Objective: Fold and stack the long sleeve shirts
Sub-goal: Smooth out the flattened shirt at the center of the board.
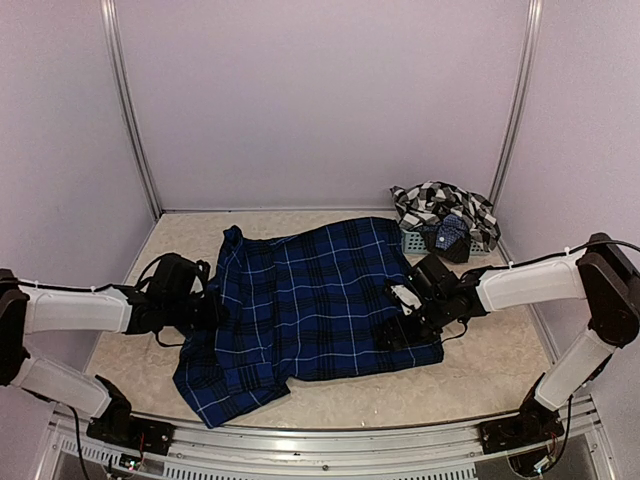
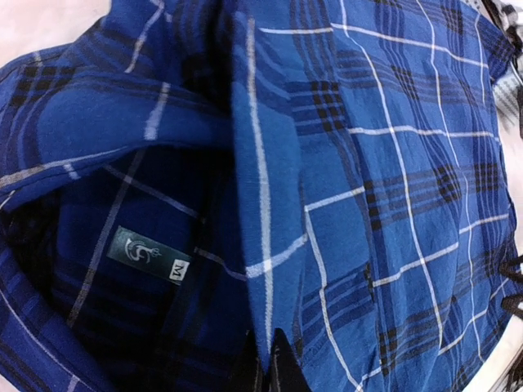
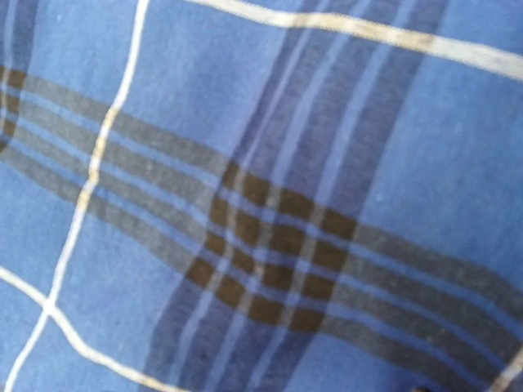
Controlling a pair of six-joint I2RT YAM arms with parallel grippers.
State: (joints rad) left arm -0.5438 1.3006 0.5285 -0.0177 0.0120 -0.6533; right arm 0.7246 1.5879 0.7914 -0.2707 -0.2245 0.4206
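Note:
The navy blue plaid shirt [image 1: 310, 300] lies spread on the table, collar at the left. My left gripper [image 1: 205, 312] is at its left edge by the collar. In the left wrist view the gripper [image 2: 274, 367] is shut on a fold of the shirt [image 2: 392, 163] next to the size label [image 2: 147, 255]. My right gripper [image 1: 395, 330] rests on the shirt's right edge. The right wrist view shows only plaid cloth [image 3: 261, 196] close up, and its fingers are hidden. The black-and-white checked shirt [image 1: 440, 205] lies crumpled at the back right.
A small grey-blue mesh basket [image 1: 415, 243] stands at the back right under the checked shirt, close to my right arm. Walls close the table in at the back and both sides. Bare tabletop [image 1: 180, 240] shows at the back left.

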